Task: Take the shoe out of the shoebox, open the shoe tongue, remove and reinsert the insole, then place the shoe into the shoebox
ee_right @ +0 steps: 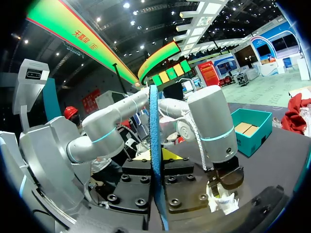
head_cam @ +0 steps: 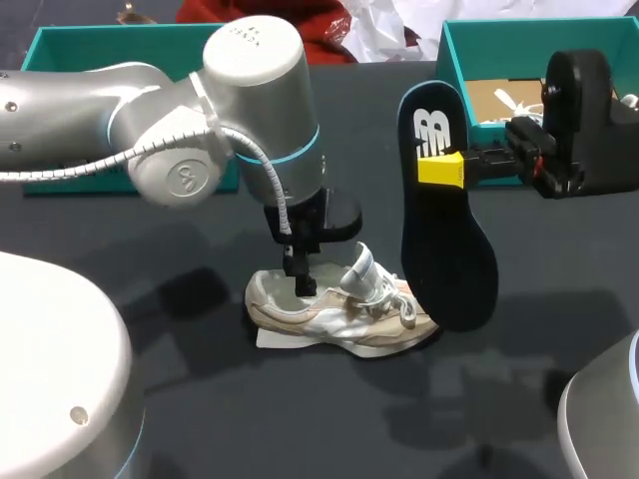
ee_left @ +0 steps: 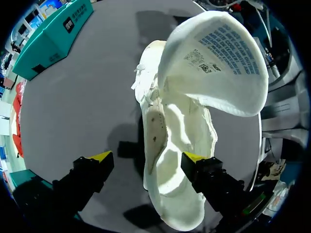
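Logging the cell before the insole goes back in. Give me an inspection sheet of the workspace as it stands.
Surface: dark table.
Job's things: sneaker on its sole mid-table, tongue folded open; dark insole out, held upright beside the toe; teal shoebox at the far right.
Clutter: second teal box far left; red cloth at the far edge.
Grippers: left gripper open, one finger inside the heel opening, the other outside; right gripper shut on the insole.
Cables: white corrugated hose along the left arm.
Surroundings: exhibition hall with booths; person in a red hard hat behind the arms.
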Available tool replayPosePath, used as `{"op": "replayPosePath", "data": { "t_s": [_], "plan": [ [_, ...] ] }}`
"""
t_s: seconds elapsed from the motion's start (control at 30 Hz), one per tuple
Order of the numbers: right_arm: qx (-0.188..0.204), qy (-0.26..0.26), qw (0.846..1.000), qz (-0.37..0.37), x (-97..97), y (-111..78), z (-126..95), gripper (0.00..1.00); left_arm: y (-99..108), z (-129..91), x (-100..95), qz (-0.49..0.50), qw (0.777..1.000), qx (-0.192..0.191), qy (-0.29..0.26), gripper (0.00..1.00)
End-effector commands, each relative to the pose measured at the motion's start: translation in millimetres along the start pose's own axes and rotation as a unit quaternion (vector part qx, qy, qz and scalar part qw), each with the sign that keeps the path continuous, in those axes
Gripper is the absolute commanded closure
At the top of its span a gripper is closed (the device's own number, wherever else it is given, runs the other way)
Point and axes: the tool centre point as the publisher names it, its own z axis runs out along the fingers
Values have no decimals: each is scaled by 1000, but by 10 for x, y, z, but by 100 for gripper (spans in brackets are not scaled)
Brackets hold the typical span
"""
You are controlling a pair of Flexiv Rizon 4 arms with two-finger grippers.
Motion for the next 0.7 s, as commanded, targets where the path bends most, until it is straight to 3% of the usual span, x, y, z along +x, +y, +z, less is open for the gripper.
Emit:
{"op": "replayPosePath", "data": {
  "t_s": [0.03,0.17,0.43,0.6,0.63,0.67,0.7],
  "plan": [
    [-1,-1,1000,0,-4,-11,18,100,-35,165,5,-3,1000,0,-3,15],
    [-1,-1,1000,0,-4,-11,18,100,-50,228,12,-8,1000,0,-5,21],
    [-1,-1,1000,0,-4,-11,18,100,-92,334,35,-11,1000,-7,-3,54],
    [-1,-1,1000,0,-4,-11,18,100,-103,351,55,-10,1000,-10,1,63],
    [-1,-1,1000,0,-4,-11,18,100,-103,351,56,-10,1000,-10,2,72],
    [-1,-1,1000,0,-4,-11,18,100,-102,351,60,-10,1000,-10,2,96],
    [-1,-1,1000,0,-4,-11,18,100,-100,348,66,-10,1000,-10,2,100]
  ]
}}
